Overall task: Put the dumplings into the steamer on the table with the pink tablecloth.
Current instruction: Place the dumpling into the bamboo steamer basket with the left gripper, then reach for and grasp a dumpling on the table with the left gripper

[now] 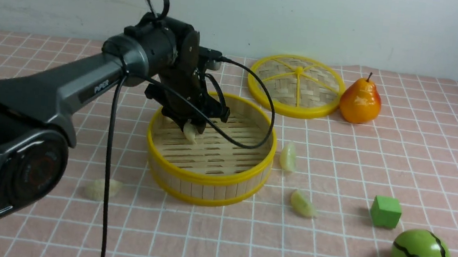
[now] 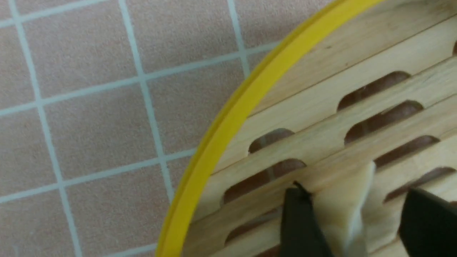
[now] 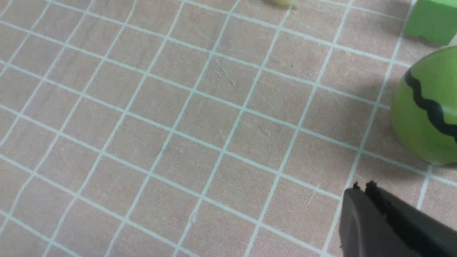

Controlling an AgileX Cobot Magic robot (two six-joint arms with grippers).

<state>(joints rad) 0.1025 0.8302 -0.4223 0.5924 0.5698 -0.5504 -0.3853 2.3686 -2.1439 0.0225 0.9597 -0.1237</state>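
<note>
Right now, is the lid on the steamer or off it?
Off. The lid lies flat on the cloth behind the steamer, next to the pear; the steamer's top is uncovered.

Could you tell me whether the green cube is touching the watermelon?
Apart. The right wrist view shows a strip of tablecloth between the cube and the watermelon.

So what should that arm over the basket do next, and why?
Probably lift the left gripper straight up out of the steamer. Its jaws look parted, with a gap on one side of the cream dumpling, which seems to rest on the slatted floor. Three more dumplings lie outside on the pink tablecloth.
</note>
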